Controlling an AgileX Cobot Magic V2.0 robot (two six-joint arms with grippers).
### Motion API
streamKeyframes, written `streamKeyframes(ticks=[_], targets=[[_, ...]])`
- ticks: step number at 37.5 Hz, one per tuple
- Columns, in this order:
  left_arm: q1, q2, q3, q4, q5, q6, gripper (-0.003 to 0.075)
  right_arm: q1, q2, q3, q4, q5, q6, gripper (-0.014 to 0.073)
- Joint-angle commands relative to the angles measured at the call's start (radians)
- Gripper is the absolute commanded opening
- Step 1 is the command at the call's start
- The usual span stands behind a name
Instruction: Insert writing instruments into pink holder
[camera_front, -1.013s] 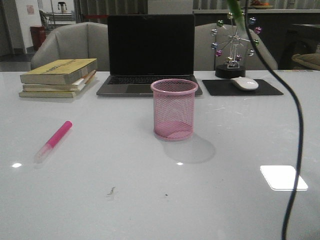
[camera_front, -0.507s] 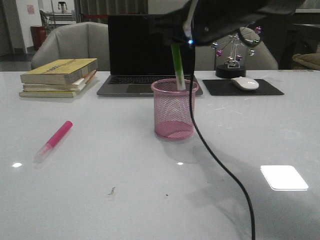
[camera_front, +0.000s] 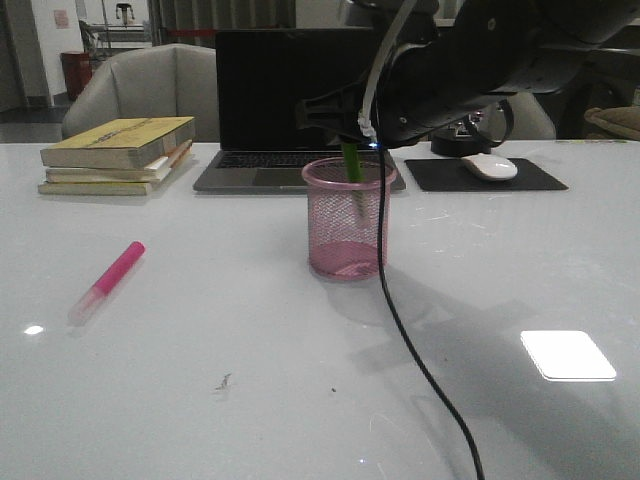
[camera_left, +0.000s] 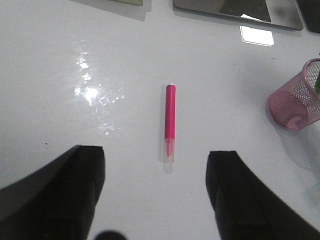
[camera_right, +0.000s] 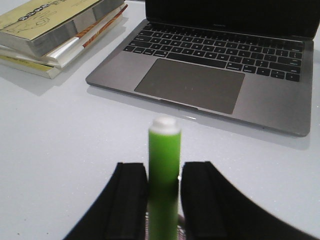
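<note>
green marker (camera_front: 352, 170) half hidden inside pink holder (camera_front: 348, 220), right gripper (camera_right: 164, 192) opening

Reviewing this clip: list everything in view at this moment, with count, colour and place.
green marker: 1, lime green, upright, lower end inside the cup, between the right gripper's opening fingers
pink marker: 1, bright pink with clear cap end, lying flat on the table's left side
cup: 1, pink wire mesh, table centre
laptop: 1, grey, dark screen, open behind the cup
books: a stack, yellowish covers, back left
mouse: 1, white, on the mouse pad
mouse pad: 1, black, back right
table: 1, glossy white
cable: 1, black, hanging from the right arm
left gripper: 1, black, open, above the pink marker
right gripper: 1, black, opening around the green marker
</note>
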Motion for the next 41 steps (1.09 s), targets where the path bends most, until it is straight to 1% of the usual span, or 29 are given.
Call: streamKeyframes(ticks=[1, 5, 10, 16, 19, 24, 27, 33, 41], targets=[[-0.008, -0.009, -0.039, -0.016, -0.059, -0.005, 0.0498, 0.0, -0.095, -0.026, 0.0, -0.026, -0.002, 0.0356], [-0.008, -0.009, -0.039, -0.016, -0.06, -0.005, 0.0498, -0.001, -0.156, -0.028, -0.005, 0.096, -0.004, 0.0355], [-0.008, -0.009, -0.039, -0.016, -0.065, -0.005, 0.0498, -0.003, -0.269, -0.028, -0.073, 0.236, -0.021, 0.0355], [-0.008, -0.009, -0.039, -0.016, -0.065, -0.003, 0.0498, -0.003, -0.438, -0.028, -0.136, 0.388, -0.021, 0.0355], [-0.008, -0.009, -0.039, -0.016, -0.065, -0.003, 0.0498, -0.003, -0.528, -0.028, -0.156, 0.491, -0.021, 0.0355], [-0.008, -0.009, -0.039, -0.016, -0.065, -0.003, 0.0498, -0.003, -0.669, -0.021, -0.229, 0.656, -0.021, 0.0355], [-0.008, -0.009, -0.039, -0.014, -0.066, -0.003, 0.0498, -0.013, -0.745, -0.002, -0.241, 0.717, -0.021, 0.0355], [-0.008, -0.009, -0.039, -0.014, -0.066, -0.003, 0.0498, -0.082, -0.932, 0.06, -0.241, 0.809, 0.044, 0.0355], [-0.008, -0.009, -0.039, -0.014, -0.077, -0.003, 0.0498, -0.241, -1.163, 0.216, -0.276, 0.948, 0.051, 0.0355]])
